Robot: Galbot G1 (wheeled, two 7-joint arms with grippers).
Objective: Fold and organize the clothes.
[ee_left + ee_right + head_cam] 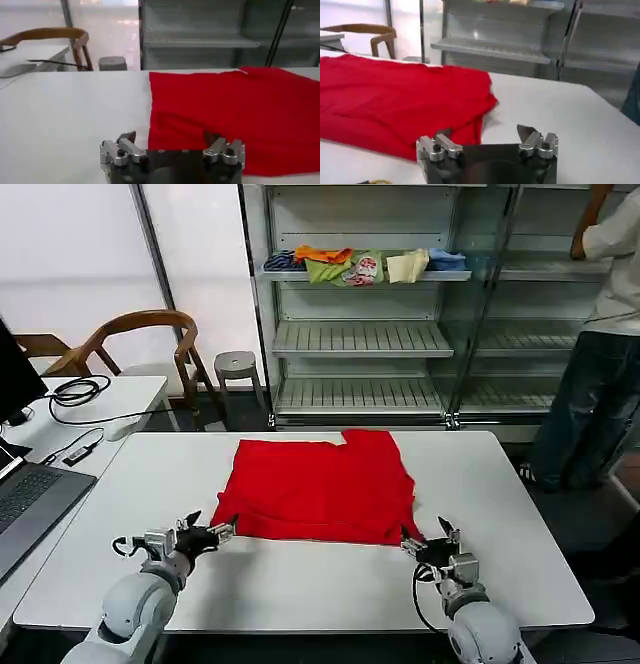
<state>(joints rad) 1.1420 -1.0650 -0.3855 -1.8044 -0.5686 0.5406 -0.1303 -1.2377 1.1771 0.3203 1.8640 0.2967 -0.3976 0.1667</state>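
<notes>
Item one, your red T-shirt: it lies flat and plain side up on the white table, just beyond both grippers, folded to a rough rectangle with its longer side running from one gripper to the other; a tab of cloth sticks out along the far edge. Your left gripper sits at the near left corner, fingers spread; the left wrist view has one finger over bare table and the other over the red cloth, though you cannot tell from it whether that one touches. Your right gripper sits at the near right corner, also spread wide; its wrist view has one finger against the hem and the other finger on bare table. Beyond the shirt from the grippers: a metal shelf rack bearing small folded garments. Out past the left gripper: a wooden chair, a grey stool, a side desk with a black cable, and a laptop.
</notes>
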